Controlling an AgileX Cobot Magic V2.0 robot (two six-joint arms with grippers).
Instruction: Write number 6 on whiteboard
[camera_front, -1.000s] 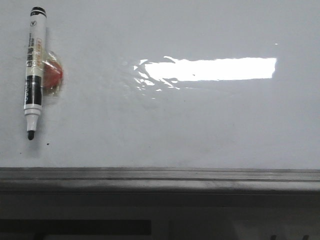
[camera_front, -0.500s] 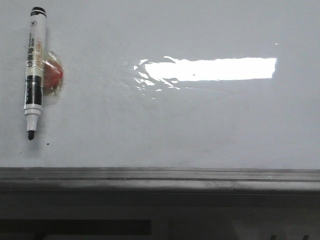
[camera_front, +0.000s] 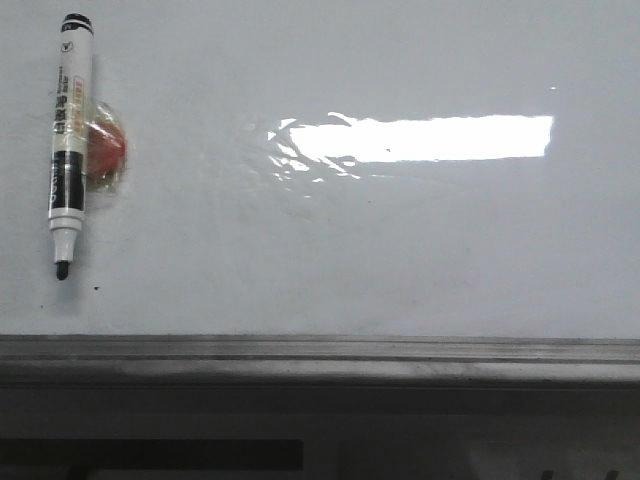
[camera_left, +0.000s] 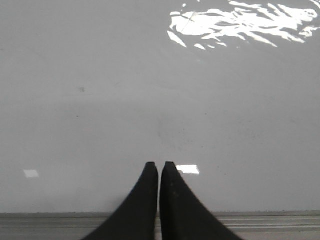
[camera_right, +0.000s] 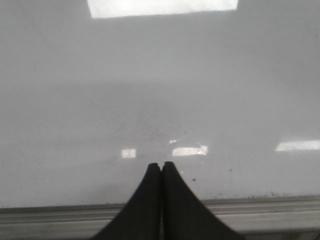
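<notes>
The whiteboard (camera_front: 400, 250) fills the front view, glossy white-grey with a bright glare band. A black-and-white marker (camera_front: 68, 135) lies on it at the far left, uncapped tip toward the ledge, over a red round object (camera_front: 105, 150). No drawn 6 shows on the board; only a tiny black speck lies near the marker tip. Neither gripper shows in the front view. My left gripper (camera_left: 159, 165) is shut and empty over bare board (camera_left: 150, 90). My right gripper (camera_right: 161, 164) is shut and empty over bare board (camera_right: 150, 90).
A grey metal ledge (camera_front: 320, 355) runs along the board's lower edge; it also shows in the left wrist view (camera_left: 50, 222) and the right wrist view (camera_right: 50, 217). Below it is a dark strip.
</notes>
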